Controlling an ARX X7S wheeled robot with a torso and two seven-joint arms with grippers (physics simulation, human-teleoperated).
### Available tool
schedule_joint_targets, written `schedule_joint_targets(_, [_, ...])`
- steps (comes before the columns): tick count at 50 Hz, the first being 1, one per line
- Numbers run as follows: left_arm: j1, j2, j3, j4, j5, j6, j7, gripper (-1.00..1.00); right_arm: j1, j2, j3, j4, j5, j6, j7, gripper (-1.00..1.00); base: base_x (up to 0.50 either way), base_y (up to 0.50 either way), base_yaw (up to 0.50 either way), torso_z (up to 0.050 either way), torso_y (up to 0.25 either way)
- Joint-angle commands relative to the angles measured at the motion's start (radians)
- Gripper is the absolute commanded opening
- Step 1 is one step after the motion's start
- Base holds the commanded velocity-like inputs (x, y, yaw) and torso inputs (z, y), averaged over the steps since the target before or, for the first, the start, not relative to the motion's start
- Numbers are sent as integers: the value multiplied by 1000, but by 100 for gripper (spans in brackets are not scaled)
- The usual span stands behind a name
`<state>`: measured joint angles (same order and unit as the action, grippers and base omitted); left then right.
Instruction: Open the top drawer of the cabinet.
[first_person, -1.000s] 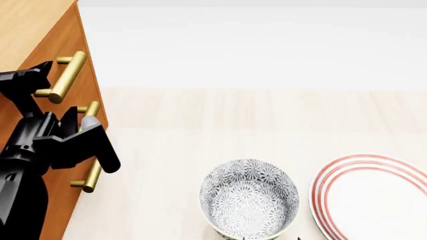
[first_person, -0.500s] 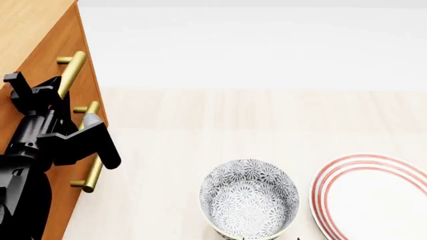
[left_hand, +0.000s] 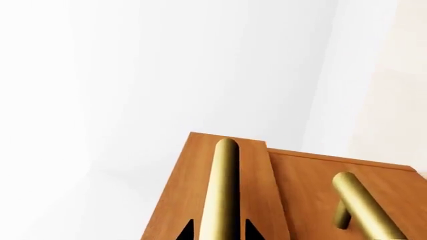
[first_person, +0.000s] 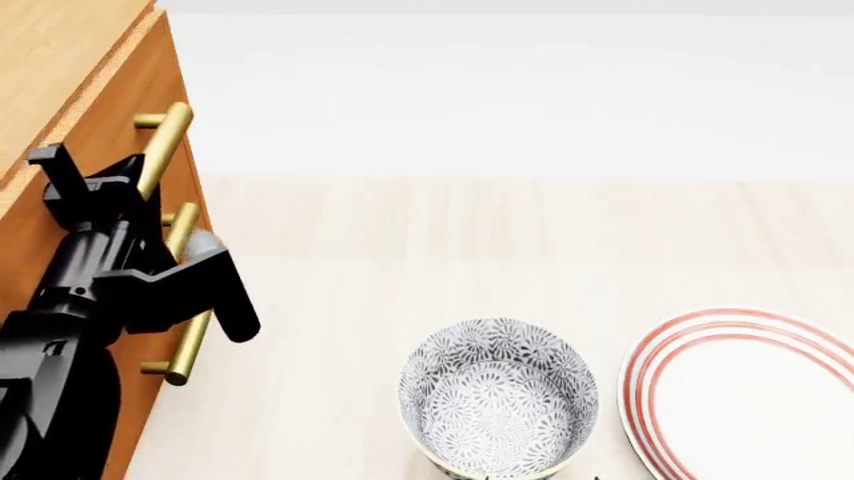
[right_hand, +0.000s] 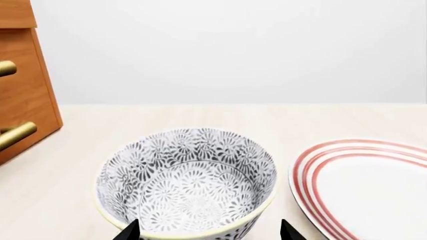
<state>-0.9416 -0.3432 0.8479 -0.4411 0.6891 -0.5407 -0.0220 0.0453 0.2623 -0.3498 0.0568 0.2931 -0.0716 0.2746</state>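
Observation:
The orange-brown cabinet (first_person: 54, 60) fills the left edge of the head view. Its top drawer (first_person: 123, 115) stands a little proud of the drawer below. My left gripper (first_person: 100, 185) is shut on that drawer's brass bar handle (first_person: 163, 145). The left wrist view has the handle (left_hand: 223, 190) running between my left gripper's (left_hand: 219, 231) two black fingertips, both tight against it. There the top drawer's front (left_hand: 190, 195) juts ahead of the drawer below (left_hand: 300, 195). My right gripper (right_hand: 209, 232) is open, its fingertips wide apart on either side of the bowl's near rim.
A black-and-white patterned bowl (first_person: 498, 398) stands on the pale table, with a red-rimmed white plate (first_person: 747, 395) to its right. The lower drawer's brass handle sticks out below my left arm. In the right wrist view the cabinet (right_hand: 23, 85) is far left.
My left gripper has gone from straddling the top handle to shut on it. The handle and drawer front have since shifted right, out of the cabinet. The right arm has not moved.

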Motion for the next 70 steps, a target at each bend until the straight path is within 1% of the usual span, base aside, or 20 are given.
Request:
schedule_joint_targets(1, [39, 65, 3, 51, 31, -3, 20, -100, 3, -14, 20, 0, -13, -1, -13, 100, 0, 0, 3, 0, 0])
schedule_joint_targets(13, [37, 109, 47, 84, 52, -5, 42, -100, 3, -9, 14, -5, -8, 1, -13, 100, -9, 0, 3, 0, 3])
schedule_joint_targets(35, [40, 166, 99, 151, 81, -22, 73, -100, 4, -2, 3, -6, 0, 2, -12, 100, -9, 0, 2, 0, 2])
schedule_joint_targets(58, [47, 178, 105, 196, 79, -37, 81, -100, 5, 2, -4, -1, 11, 2, -8, 100, -7, 0, 1, 0, 2])
schedule_joint_targets(59, [47, 178, 103, 198, 78, -38, 78, 100, 5, 3, -4, -3, 12, 4, -8, 100, 0, 0, 0, 0, 10])
schedule_joint_targets(64, [50, 184, 82, 229, 69, -57, 79, 100, 7, 4, -6, -1, 14, 5, -7, 100, 0, 0, 0, 0, 0])
schedule_joint_targets(70, [95, 212, 19, 337, -8, -81, 109, 100, 8, 4, -9, 3, 16, 3, -7, 100, 0, 0, 0, 0, 0])
